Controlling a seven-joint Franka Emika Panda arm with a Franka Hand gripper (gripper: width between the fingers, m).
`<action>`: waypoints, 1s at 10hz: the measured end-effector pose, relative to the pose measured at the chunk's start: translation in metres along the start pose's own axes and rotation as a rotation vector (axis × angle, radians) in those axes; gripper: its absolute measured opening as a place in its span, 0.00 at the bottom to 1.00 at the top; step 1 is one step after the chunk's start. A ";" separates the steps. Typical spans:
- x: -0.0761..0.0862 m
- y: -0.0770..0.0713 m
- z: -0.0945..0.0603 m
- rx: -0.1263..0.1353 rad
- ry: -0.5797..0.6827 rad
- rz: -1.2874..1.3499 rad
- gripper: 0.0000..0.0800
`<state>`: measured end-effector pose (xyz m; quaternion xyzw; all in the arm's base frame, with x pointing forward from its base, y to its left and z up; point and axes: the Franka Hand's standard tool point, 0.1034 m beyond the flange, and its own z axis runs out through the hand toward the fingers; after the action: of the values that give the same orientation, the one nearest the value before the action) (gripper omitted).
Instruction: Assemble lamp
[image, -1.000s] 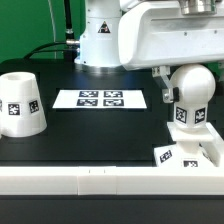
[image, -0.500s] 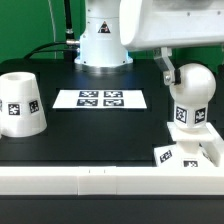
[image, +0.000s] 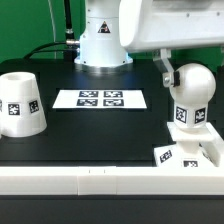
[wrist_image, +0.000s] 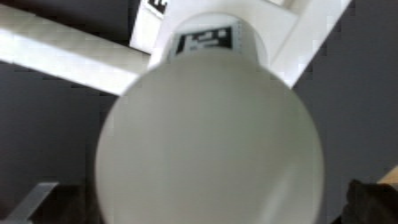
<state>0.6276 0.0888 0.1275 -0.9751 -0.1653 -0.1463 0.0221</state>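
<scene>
The round white bulb (image: 192, 92) stands upright on the low square base (image: 196, 148) at the exterior view's right, against the white rail. My gripper (image: 190, 72) is open and straddles the top of the bulb; one dark finger (image: 165, 74) shows beside it and the other is hidden. In the wrist view the bulb (wrist_image: 214, 140) fills the picture. The fingertips (wrist_image: 36, 200) stand off on both sides of it, with the gripper (wrist_image: 208, 205) around it. The cup-shaped shade (image: 20, 104) stands mouth down at the exterior view's left, far from the gripper.
The marker board (image: 100, 99) lies flat at mid-table. A long white rail (image: 80, 180) runs along the near edge. The arm's white pedestal (image: 100, 40) stands behind the marker board.
The white hand has risen from low over the bulb to higher up in the first half second, then stayed still. The bulb, base and shade have not moved.
</scene>
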 end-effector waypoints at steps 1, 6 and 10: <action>-0.001 0.000 0.000 0.014 -0.051 0.001 0.87; 0.000 0.001 0.003 0.069 -0.231 0.008 0.87; -0.002 0.003 0.005 0.070 -0.233 -0.003 0.87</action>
<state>0.6285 0.0861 0.1224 -0.9839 -0.1730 -0.0263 0.0365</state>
